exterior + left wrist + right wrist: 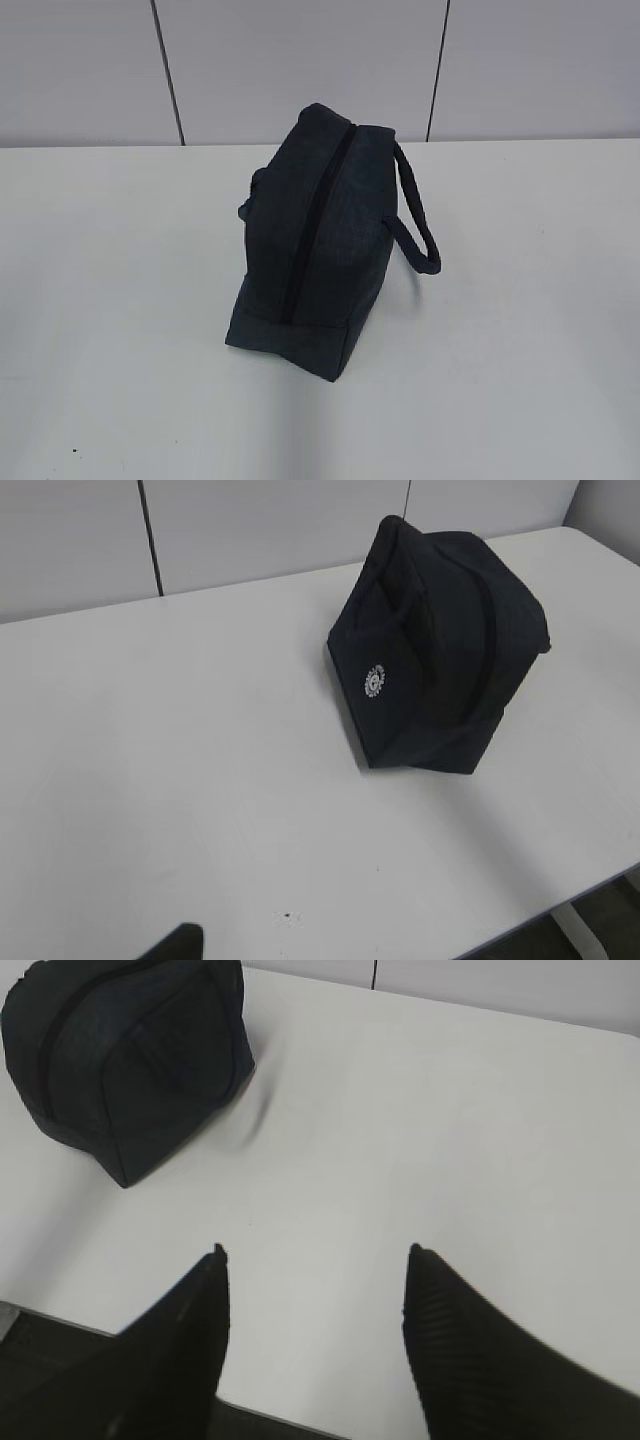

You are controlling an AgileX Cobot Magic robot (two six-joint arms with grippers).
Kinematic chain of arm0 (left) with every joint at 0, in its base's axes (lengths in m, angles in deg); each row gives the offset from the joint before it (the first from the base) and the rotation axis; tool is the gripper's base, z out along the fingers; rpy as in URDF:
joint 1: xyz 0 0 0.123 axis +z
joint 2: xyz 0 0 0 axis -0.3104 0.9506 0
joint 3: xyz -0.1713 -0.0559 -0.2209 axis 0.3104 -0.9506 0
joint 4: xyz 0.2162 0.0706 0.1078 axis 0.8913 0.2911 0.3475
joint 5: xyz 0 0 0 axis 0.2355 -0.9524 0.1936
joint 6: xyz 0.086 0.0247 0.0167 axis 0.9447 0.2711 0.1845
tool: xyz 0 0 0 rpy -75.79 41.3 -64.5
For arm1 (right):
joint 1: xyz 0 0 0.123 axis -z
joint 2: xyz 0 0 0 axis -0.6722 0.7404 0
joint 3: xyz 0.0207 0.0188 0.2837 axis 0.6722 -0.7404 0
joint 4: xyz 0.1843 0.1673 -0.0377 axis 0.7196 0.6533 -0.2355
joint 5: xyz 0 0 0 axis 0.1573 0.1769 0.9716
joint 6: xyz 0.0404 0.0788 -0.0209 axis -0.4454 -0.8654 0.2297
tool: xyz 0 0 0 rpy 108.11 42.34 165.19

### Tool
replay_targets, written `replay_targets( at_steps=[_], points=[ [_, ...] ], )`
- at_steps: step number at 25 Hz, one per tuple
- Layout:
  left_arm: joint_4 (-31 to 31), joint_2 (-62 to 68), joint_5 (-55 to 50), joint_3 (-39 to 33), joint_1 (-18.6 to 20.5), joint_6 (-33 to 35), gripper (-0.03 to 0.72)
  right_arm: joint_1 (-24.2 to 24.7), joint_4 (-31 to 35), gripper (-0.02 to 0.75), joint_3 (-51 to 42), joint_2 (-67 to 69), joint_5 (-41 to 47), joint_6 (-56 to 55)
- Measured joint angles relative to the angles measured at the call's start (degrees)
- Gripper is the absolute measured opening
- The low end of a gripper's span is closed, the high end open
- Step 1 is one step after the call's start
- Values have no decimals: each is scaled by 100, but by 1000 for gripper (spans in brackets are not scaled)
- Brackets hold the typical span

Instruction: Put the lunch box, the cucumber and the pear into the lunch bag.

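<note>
The dark navy lunch bag (310,240) stands on the white table with its zipper (318,215) running along the top and looking shut. One handle (420,225) loops out to the right. The bag also shows in the left wrist view (440,650) and the right wrist view (120,1060). The lunch box, the cucumber and the pear are out of view. Neither gripper shows in the exterior view. My right gripper (315,1252) is open and empty over bare table, apart from the bag. Of my left gripper only one fingertip (175,945) shows, far to the side, with nothing held.
The white table (520,350) meets a pale panelled wall (300,60) behind the bag. The table's near edge shows in the left wrist view (560,905) and in the right wrist view (60,1318).
</note>
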Motion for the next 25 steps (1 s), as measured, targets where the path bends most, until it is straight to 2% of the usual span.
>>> replay_targets(
  at_steps=[6, 12, 17, 25],
  points=[
    [-31, -998, 12, -639, 0, 0, 473, 0, -4, 439, -967, -1125, 10, -103],
    [-37, -1147, 147, -1011, 0, 0, 473, 0, -46, 439, -1787, -1263, -199, -112],
    [-31, -1147, 627, -1152, 0, 0, 470, 0, -185, 439, -2043, -1263, -608, -160],
    [-12, -1147, 805, -1260, 0, 0, 470, 0, -261, 438, -2110, -1263, -645, -203]
  ],
)
